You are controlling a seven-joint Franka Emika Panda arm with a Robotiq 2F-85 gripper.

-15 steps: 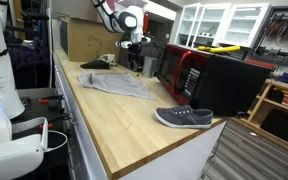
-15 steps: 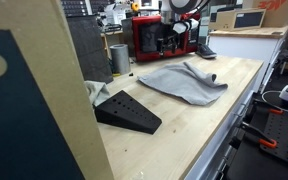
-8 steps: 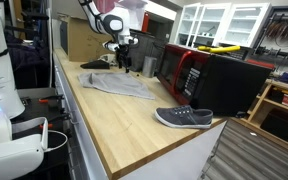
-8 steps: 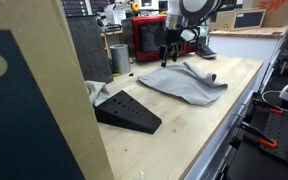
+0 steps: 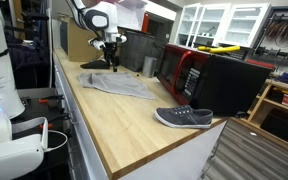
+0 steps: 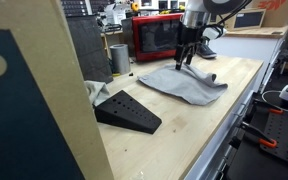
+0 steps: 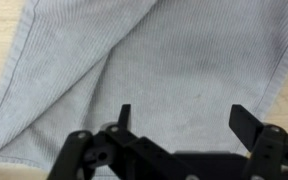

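Note:
A grey cloth (image 5: pixel 117 84) lies crumpled on the wooden bench top (image 5: pixel 134 120); it also shows in the other exterior view (image 6: pixel 179 84). My gripper (image 5: pixel 112 62) hangs just above the cloth's far end, fingers pointing down, also seen in an exterior view (image 6: pixel 184 62). In the wrist view the gripper (image 7: pixel 184 118) is open and empty, with the cloth (image 7: pixel 154 60) and its folds filling the picture right below the fingers.
A grey shoe (image 5: pixel 183 118) lies near the bench's front corner. A red-fronted microwave (image 5: pixel 199 75) stands along the back, also seen in an exterior view (image 6: pixel 156 38). A cardboard box (image 5: pixel 79 38) stands behind the arm. A black wedge-shaped block (image 6: pixel 127 110) and a metal cup (image 6: pixel 119 58) sit near the cloth.
The arm has swung away from the microwave and over the cloth's far end. The cloth and shoe have not moved.

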